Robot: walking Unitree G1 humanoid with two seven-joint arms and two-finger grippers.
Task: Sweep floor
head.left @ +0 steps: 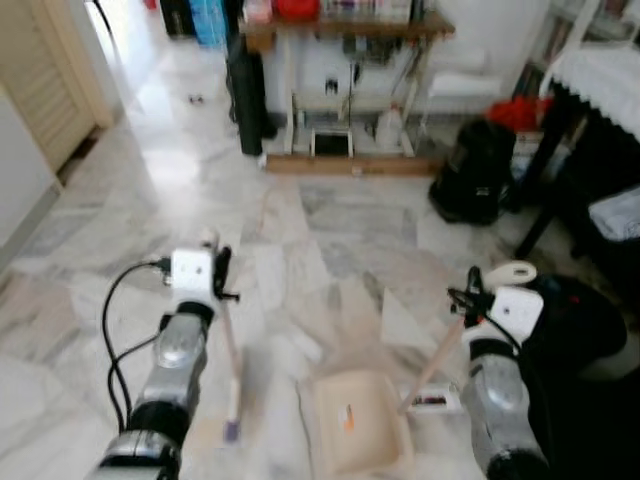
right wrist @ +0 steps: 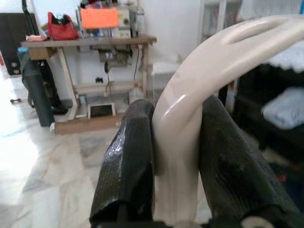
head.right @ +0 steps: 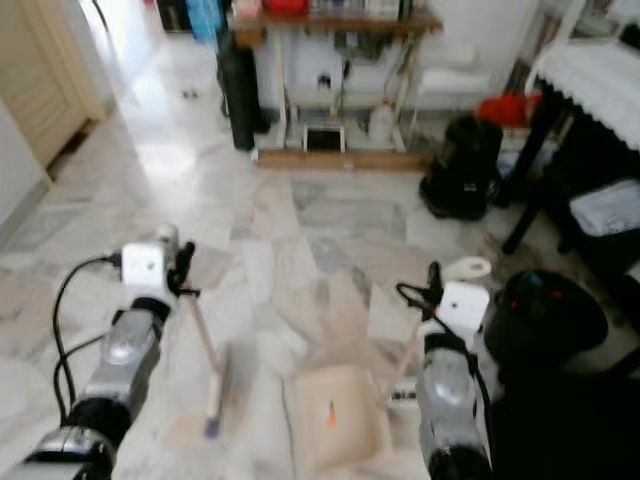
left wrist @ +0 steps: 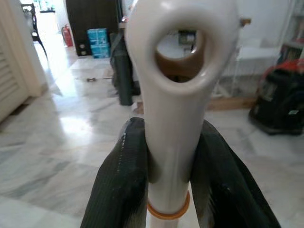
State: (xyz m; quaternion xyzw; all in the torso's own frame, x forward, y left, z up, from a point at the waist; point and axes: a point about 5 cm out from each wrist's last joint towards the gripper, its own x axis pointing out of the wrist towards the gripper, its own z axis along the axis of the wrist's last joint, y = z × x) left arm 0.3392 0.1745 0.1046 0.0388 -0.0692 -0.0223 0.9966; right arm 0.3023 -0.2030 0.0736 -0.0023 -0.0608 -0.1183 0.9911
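The robot stands on the marble floor (head.left: 150,200) with both tools in hand, so the sweeping looks under way but far from finished. Its left gripper (left wrist: 166,161) has both black fingers (left wrist: 121,185) pressed against the pale handle of the broom (head.left: 230,370), just under the hanging loop at the handle's top; the stick slants down to a small brush head that rests on the floor a little left of the dustpan (head.left: 355,425). The right gripper (right wrist: 175,152) is clamped the same way around the curved cream handle of the dustpan, whose tray sits flat on the floor between the two arms, mouth turned left toward the brush head. The small orange thing inside the tray is a sticker, so I can't judge that any litter has been gathered. The brush head and the pan are near each other but not touching. The floor ahead, toward the wooden workbench (head.left: 345,30) and the black bag (head.left: 475,170), is blurred, and I can't tell whether crumbs or dust remain there. By my reckoning the collecting stroke is the step in hand, and emptying the pan is not yet done.
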